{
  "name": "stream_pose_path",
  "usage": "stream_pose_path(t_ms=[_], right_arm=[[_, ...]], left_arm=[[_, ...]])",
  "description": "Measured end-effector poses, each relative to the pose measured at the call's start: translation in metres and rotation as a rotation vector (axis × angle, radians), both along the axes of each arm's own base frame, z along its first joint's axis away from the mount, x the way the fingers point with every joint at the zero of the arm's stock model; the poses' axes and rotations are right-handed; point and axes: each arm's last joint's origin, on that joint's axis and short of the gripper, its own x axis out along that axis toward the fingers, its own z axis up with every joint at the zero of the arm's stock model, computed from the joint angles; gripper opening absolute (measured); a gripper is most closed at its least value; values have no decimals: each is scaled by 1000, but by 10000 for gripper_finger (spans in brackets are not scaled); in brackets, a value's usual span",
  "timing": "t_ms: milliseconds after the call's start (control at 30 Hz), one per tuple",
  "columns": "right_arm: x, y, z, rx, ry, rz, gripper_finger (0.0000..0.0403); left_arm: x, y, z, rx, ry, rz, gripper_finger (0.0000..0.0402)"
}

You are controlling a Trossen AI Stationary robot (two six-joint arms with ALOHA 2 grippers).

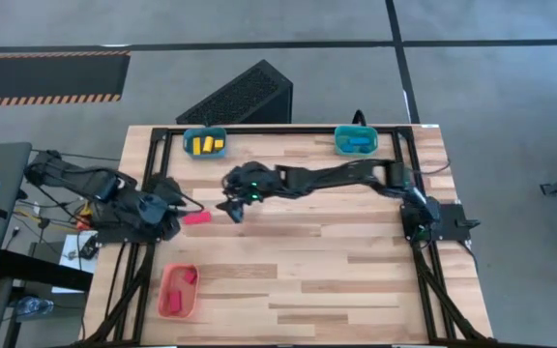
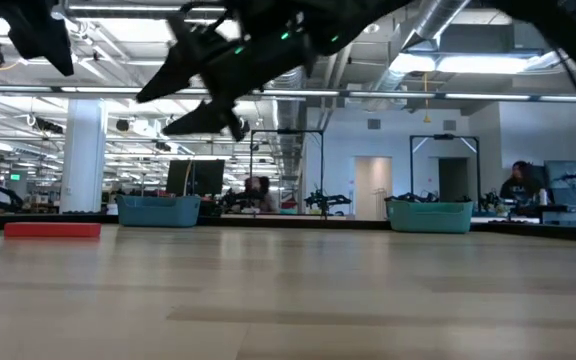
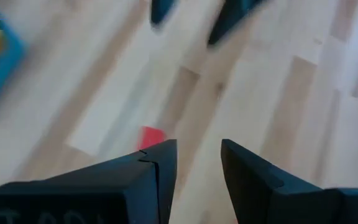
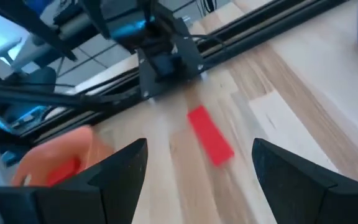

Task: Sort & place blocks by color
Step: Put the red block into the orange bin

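My right hand (image 1: 232, 208) hung over the middle of the bench (image 1: 337, 271), fingers spread wide and empty, with the red bar (image 1: 196, 217) lying flat on the wood just beyond them. In my right wrist view that bar (image 4: 210, 144) sat between my 2 fingers, farther out, set at an angle to them. My left hand (image 1: 167, 193) waited near the bench's left edge, close to the same bar; its fingers stood apart with a narrow gap and nothing between them.

The other blocks were already sorted: yellow ones in the tray (image 1: 205, 143) at the far left, blue ones in the tray (image 1: 356, 141) at the far right, 2 red blocks (image 1: 189, 276) in the orange tray (image 1: 176, 292) near the front.

I judged the bar to be light, stiff and smooth-sided, likely to skid on the wood if nudged. The best hold seemed across its 2 long sides, at the middle, with my fingers turned square to its length.
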Motion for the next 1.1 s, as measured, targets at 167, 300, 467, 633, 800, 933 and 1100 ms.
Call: stream_pose_path(t_ms=[167, 300, 467, 633, 800, 933, 1100], right_arm=[[38, -12, -26, -72, 13, 24, 308], [63, -13, -44, -238, 1, 108, 308], [86, -13, -73, -348, -2, 165, 308], [90, -14, -104, -359, -14, 200, 308], [90, -9, -127, -334, 15, 311, 308], [89, -4, -136, -343, 42, 340, 308], [89, -3, -147, -321, 61, 320, 292]], left_arm=[[-11, 10, 2, 85, 3, -13, 109], [-14, 16, 4, 146, -1, -45, 109], [-16, 19, 3, 123, 26, -44, 109], [-21, 21, 0, 147, 102, -55, 109], [-22, 21, -1, 157, 113, -69, 109], [-22, 21, -1, 150, 110, -58, 109], [-22, 21, -1, 124, 102, -21, 109]])
